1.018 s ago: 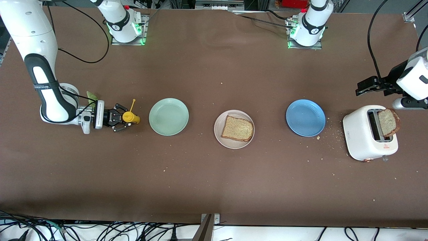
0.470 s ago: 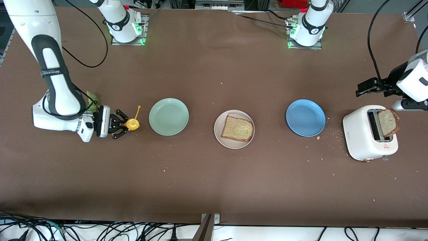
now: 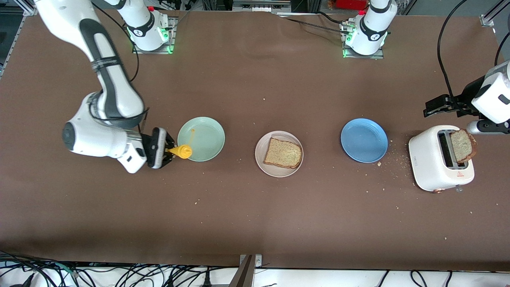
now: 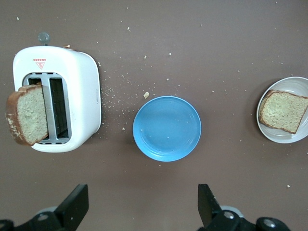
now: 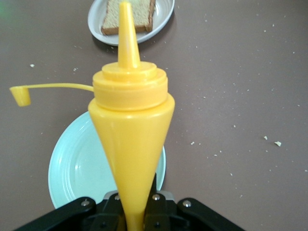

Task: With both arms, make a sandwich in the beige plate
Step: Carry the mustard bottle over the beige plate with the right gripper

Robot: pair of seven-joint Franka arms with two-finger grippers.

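- Looking from the front view: the right gripper is clamped on a yellow squeeze bottle, held over the edge of the mint-green plate at the right arm's end of the table, nozzle pointing toward the middle of the table (its loose cap dangles on a thin strap above the plate).
- The beige plate sits at the middle of the table between the mint-green plate and the blue plate, with one slice of bread lying flat on it.
- A white toaster stands at the left arm's end, just beside the blue plate, with a second slice sticking up out of one slot; crumbs lie scattered around it.
- The left gripper hangs in the air above the table near the toaster, holding nothing.
- From the left wrist view: the left gripper's fingers stand wide apart, empty, over bare table near the blue plate; the toaster, its upright slice and the beige plate with bread all show below.
- From the right wrist view: the squeeze bottle fills the middle, pinched at its narrow base between the black fingers; its nozzle lines up with the beige plate, the mint-green plate lies under it, and the cap hangs off to one side.
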